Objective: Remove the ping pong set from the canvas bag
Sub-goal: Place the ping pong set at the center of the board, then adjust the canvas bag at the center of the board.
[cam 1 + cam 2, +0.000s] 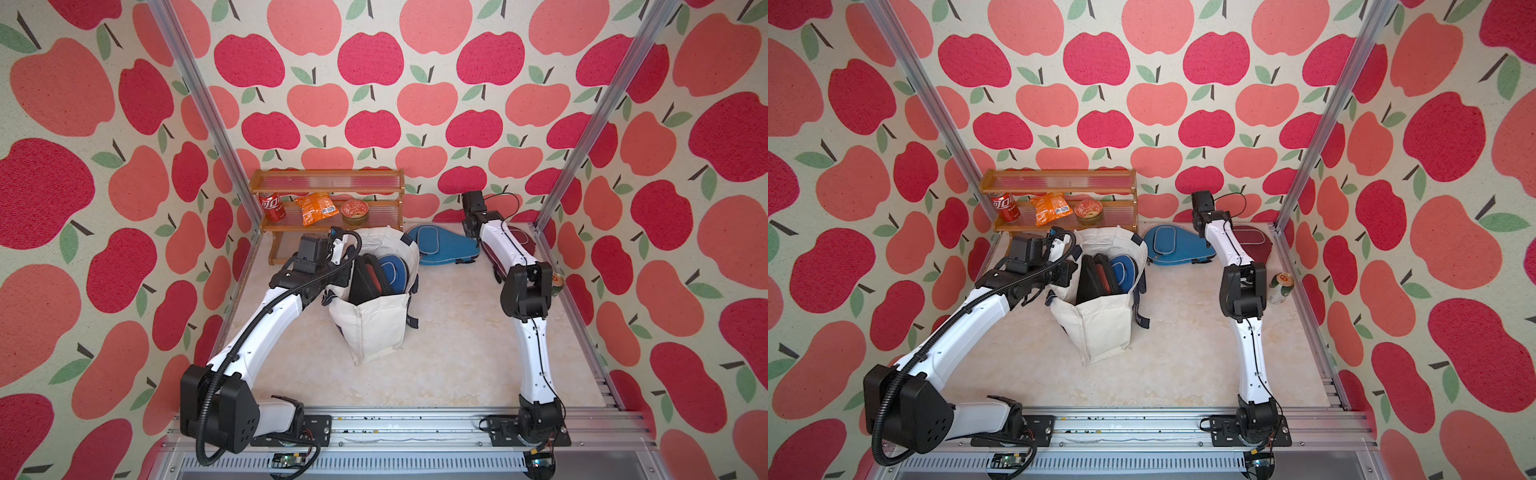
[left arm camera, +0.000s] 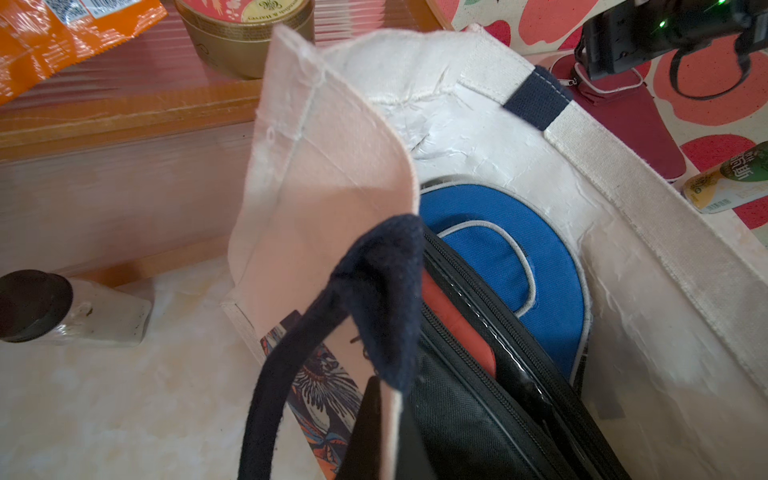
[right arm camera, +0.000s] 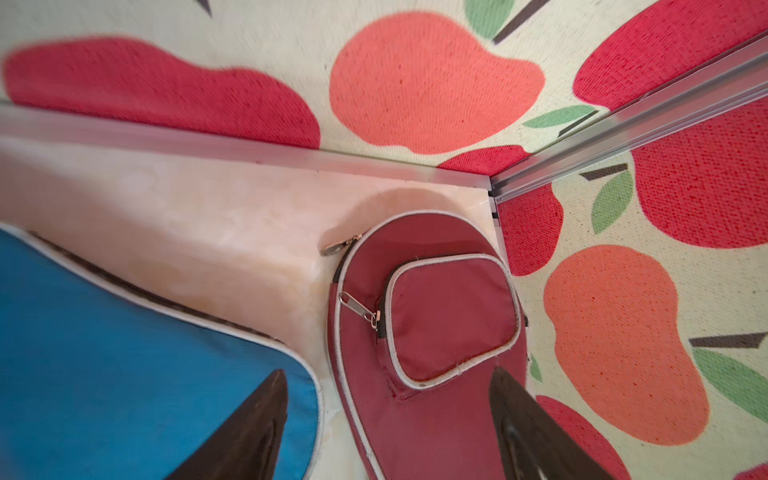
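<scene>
While left gripper (image 1: 341, 254) pinched canvas bag (image 1: 374, 328), mid-frame | right gripper (image 3: 386, 374) gaped open over red case (image 1: 1254, 241), right of centre

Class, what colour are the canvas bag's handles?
Dark navy; the handle shows best in the left wrist view.

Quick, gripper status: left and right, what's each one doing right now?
Left gripper: closed, pinching the canvas bag at its rim.
Right gripper: open, empty, over the red paddle case.

Bright, diffuse, even light; faint soft shadows; wide-angle stretching at edges; near canvas bag (image 2: 332, 166) soft-focused in left wrist view.
</scene>
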Controlling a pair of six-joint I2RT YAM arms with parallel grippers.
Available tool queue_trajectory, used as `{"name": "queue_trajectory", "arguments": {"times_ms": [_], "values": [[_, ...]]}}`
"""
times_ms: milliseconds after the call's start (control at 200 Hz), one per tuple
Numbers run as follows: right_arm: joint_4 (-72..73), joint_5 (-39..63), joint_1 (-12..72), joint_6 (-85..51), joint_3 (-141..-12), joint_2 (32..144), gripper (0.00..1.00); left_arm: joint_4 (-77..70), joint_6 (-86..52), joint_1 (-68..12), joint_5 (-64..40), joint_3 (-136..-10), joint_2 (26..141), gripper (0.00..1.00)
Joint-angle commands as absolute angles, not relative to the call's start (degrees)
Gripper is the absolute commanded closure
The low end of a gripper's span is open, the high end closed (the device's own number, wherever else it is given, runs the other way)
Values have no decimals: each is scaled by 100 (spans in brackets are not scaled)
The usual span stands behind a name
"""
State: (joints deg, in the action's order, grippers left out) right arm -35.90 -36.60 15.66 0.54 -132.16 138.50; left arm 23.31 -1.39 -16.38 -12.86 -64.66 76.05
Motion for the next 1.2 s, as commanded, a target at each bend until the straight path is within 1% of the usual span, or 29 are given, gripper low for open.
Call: {"name": "queue_trajectory", "arguments": {"times_ms": [0,180,325,470,755,820,900,1041,1196], "values": [[-3786,-2754,1440,-968,-13009,13290,21,2331,-9,-1644,-1186,-6513,7506,100],[-3412,-1598,1280,-1927,-12276,12666,21,2331,-26,-1635,-1215,-6522,7520,100],[-2587,-877,1174,-2618,-11230,11907,21,2330,-26,-1635,-1215,-6526,7532,100],[-1791,-413,1066,-3193,-10271,11231,21,2329,-35,-1635,-1235,-6528,7540,100],[-749,703,1038,-4149,-9270,10550,22,2329,-44,-1619,-1246,-6548,7574,100],[-785,774,1129,-4084,-9218,10467,23,2329,-72,-1584,-1290,-6558,7606,100],[-1079,628,1334,-3765,-9307,10350,22,2343,-80,-1549,-1296,-6566,7617,100],[-1268,815,1614,-3699,-9222,10151,22,2321,-70,-1547,-1250,-6530,7618,100],[-1417,520,2132,-3438,-8888,9713,23,2347,-83,-1531,-1249,-6548,7689,100]]}}
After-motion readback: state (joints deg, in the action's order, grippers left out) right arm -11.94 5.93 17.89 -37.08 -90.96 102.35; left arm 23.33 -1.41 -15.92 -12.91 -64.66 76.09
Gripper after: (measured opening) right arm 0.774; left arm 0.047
